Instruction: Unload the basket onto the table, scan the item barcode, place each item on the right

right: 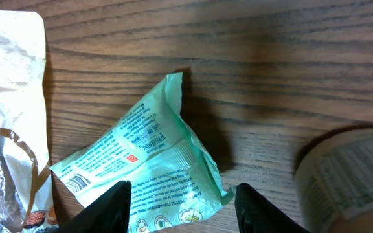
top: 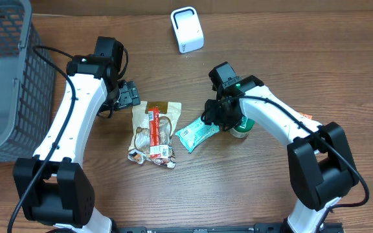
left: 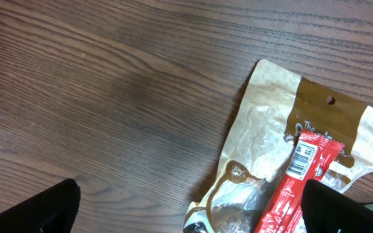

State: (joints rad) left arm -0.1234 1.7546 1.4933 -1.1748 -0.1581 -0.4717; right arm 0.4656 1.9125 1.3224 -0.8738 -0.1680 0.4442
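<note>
Right gripper (right: 183, 210) is over the green packet (right: 147, 175), its 2 fingers (right: 112, 207) about half apart and straddling the packet's lower edge; cannot tell if they pinch it. The packet lies on the table just beside the tan snack bag (top: 153, 133), on the right arm's side, barcode showing. Left gripper (top: 129, 94) is wide apart and empty, near the bag's upper corner. 1 red stick (left: 296, 181) lies on the bag. The white scanner (top: 187, 29) stands well apart from the bag.

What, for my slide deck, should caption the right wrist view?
Right gripper, jaws parted, poised over a mint-green packet on the wooden table, its barcode facing up.
</note>
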